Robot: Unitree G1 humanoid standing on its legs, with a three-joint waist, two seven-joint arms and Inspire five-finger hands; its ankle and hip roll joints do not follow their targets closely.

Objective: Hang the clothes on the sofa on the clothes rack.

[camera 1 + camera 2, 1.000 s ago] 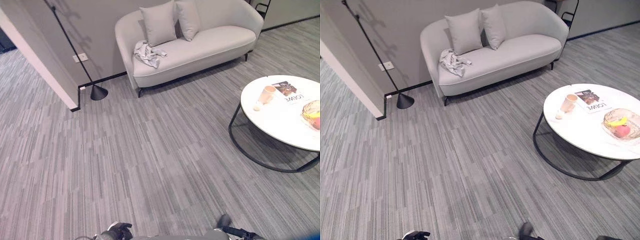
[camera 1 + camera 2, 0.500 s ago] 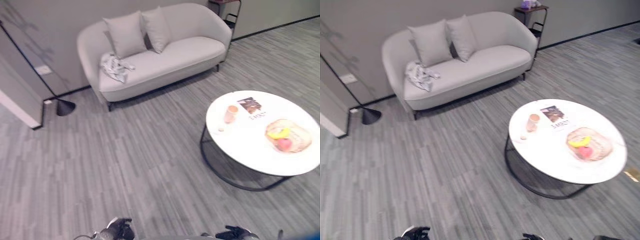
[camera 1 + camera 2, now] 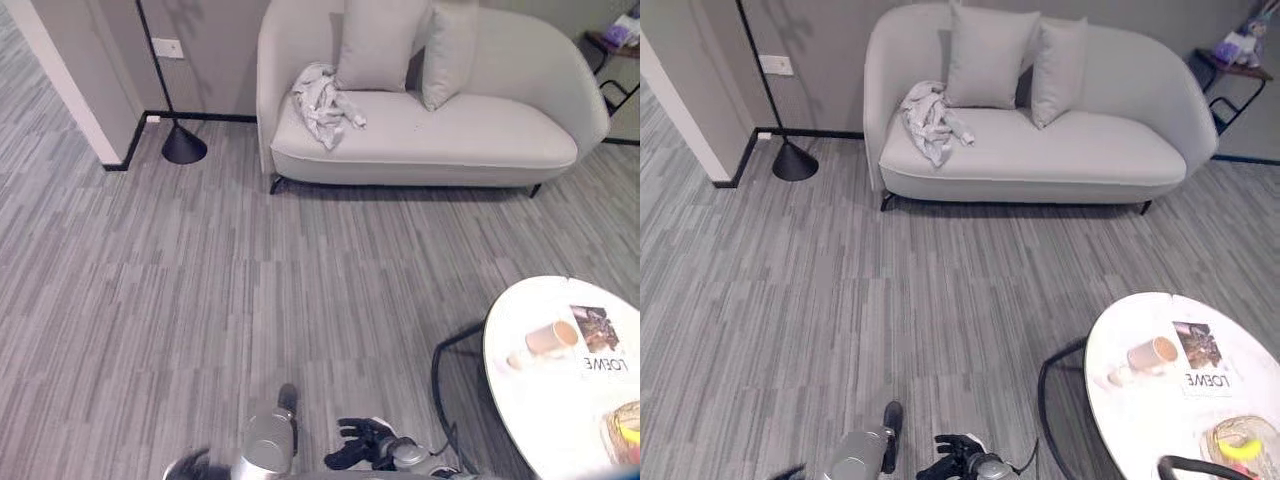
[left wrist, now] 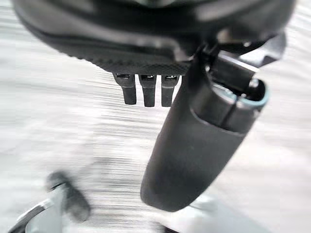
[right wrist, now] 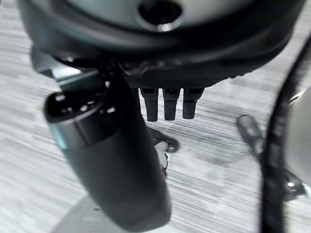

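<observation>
A pale grey sofa point(image 3: 1040, 150) is standing well ahead. A round white coffee table point(image 3: 1160, 390) is sitting nearer than the sofa. A crumpled grey garment point(image 3: 930, 118) is lying on the sofa's seat, unhung. Left hand point(image 4: 146, 90) and right hand point(image 5: 167, 104), far from the sofa, are hanging straight-fingered, empty.

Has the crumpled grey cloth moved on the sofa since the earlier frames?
No. The crumpled grey cloth lies at the pale sofa's left end beside the cushions; only the camera shifted.
</observation>
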